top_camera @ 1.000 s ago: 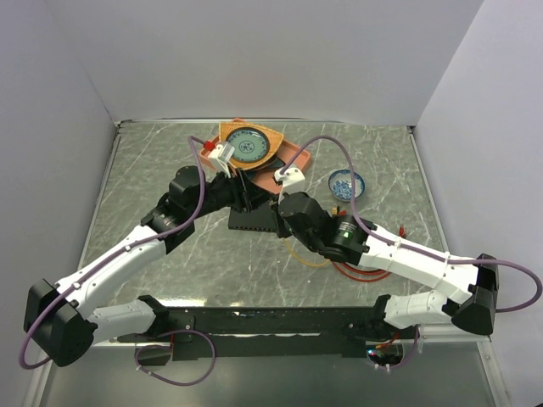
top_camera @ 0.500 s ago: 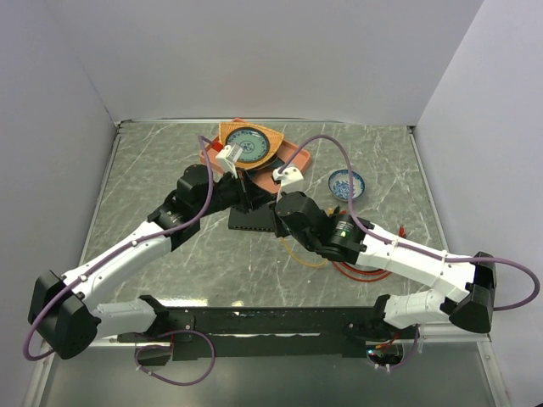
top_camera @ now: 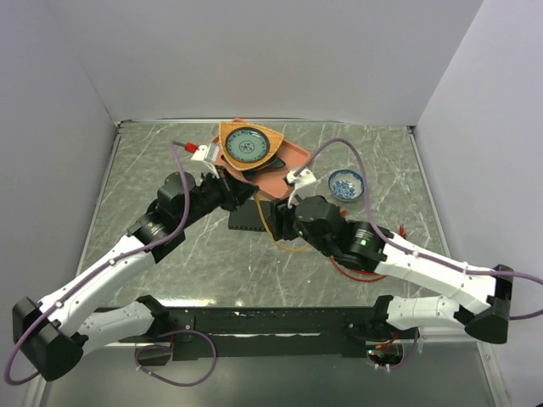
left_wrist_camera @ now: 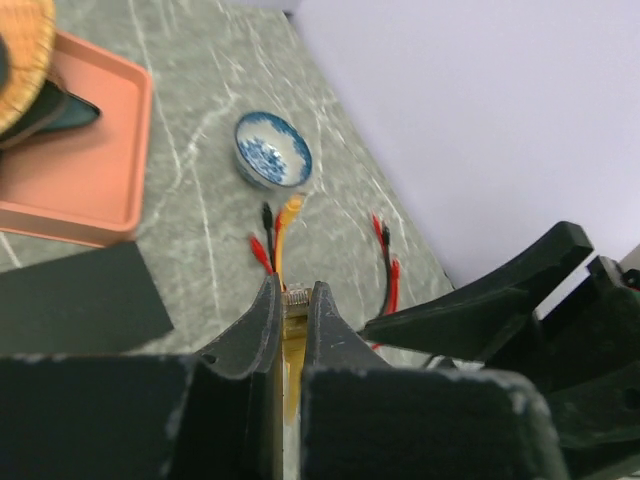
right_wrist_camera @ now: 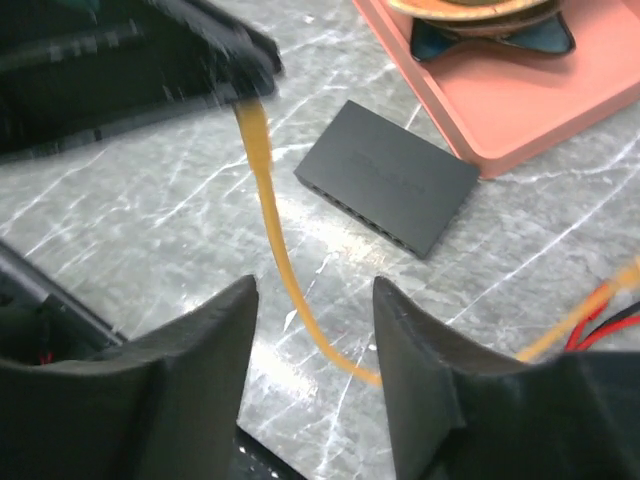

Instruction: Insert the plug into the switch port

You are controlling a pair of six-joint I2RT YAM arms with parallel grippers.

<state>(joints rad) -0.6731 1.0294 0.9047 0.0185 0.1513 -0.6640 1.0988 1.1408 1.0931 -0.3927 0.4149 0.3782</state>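
Observation:
My left gripper [left_wrist_camera: 292, 290] is shut on the plug [left_wrist_camera: 294, 297], a small clear connector on the end of a yellow cable [right_wrist_camera: 275, 230]. It hangs above the table beside the switch [top_camera: 250, 219], a flat black box lying in front of the tray. The switch's row of ports [right_wrist_camera: 365, 212] runs along its near long edge in the right wrist view. My right gripper [right_wrist_camera: 315, 290] stands open above the table. The yellow cable sags past its fingers without touching them. In the top view the left gripper [top_camera: 242, 192] and right gripper [top_camera: 282, 224] are close together over the switch.
An orange tray [top_camera: 290, 159] behind the switch holds a woven wedge-shaped dish with a blue plate [top_camera: 244, 146]. A small blue-and-white bowl [top_camera: 346, 184] sits to the right. Red and black leads [top_camera: 356, 271] lie under the right arm. Grey walls enclose the table.
The left gripper closed on the plug. The right gripper then opened and let go of the cable. The left arm shifted left.

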